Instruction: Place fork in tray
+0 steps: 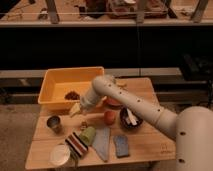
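The task looks unfinished. The yellow-orange tray (64,81) sits at the back left of the wooden counter (150,146), and the only thing inside it is a small reddish-brown clump (72,95) on its floor, which does not have the slim shape of a utensil. The fork cannot be picked out anywhere. It is not lying in the tray, and it is probably not at the tool, though that is a guess.

The tool (76,109) hangs just in front of the tray's near wall, low over the counter and not above the tray's opening. Whether it is spread, pressed together or pinching something cannot be told. What seems left is to find the fork, grip it and put it in the tray.

The tray is smooth moulded plastic, deep and rectangular, with a rolled rim. In front of the tray and to its left stands a small dull metal cup (54,123). Further in front of the tray lie soft things: a striped cloth (75,142), a green lump (88,134), a grey-blue wedge of fabric (103,143) and a blue sponge (121,146). To the tray's front right are a round orange ball (109,117) and a dark round bowl (131,121) holding a white utensil (129,115).
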